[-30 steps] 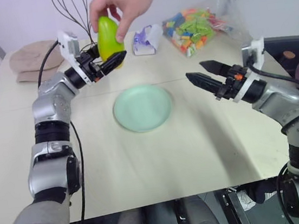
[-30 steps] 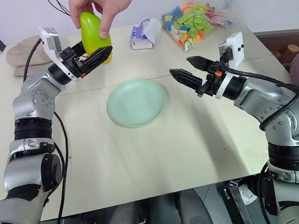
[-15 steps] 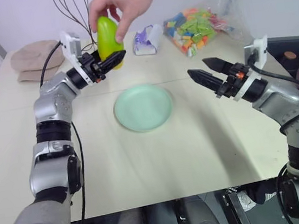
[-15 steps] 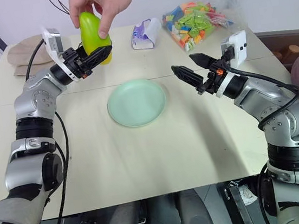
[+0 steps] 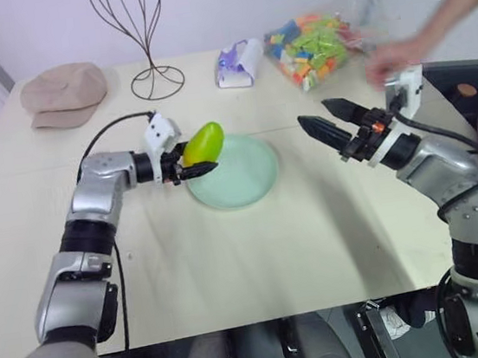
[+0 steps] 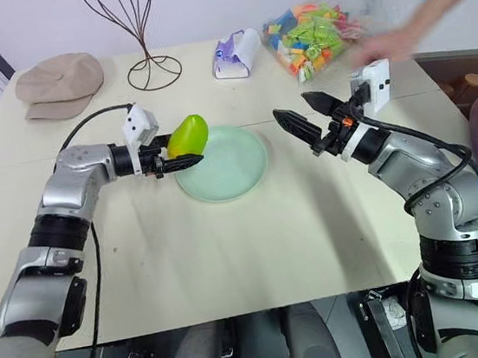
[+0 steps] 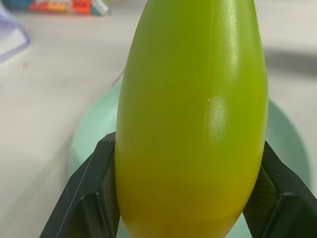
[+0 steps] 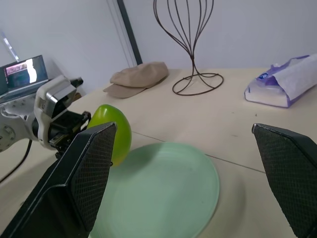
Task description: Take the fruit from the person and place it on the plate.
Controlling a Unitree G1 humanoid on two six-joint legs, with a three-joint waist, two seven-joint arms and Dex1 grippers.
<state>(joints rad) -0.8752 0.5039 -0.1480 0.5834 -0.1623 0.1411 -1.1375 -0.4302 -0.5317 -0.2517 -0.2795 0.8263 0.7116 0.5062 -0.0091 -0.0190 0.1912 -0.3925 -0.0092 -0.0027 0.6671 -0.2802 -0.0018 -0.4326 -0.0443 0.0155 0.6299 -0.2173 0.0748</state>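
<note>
Left gripper (image 5: 192,169), its fingers clamped on the mango (image 5: 203,142), holds it above the left rim of the mint-green plate (image 5: 248,182), long axis tilted steeply upward.

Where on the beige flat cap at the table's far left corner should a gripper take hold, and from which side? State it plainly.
Judging by its shape, grip the beige flat cap by its flat brim, which juts toward the robot. Come in low along the table from the near side; the soft domed crown offers the two fingers no firm edge.
</note>
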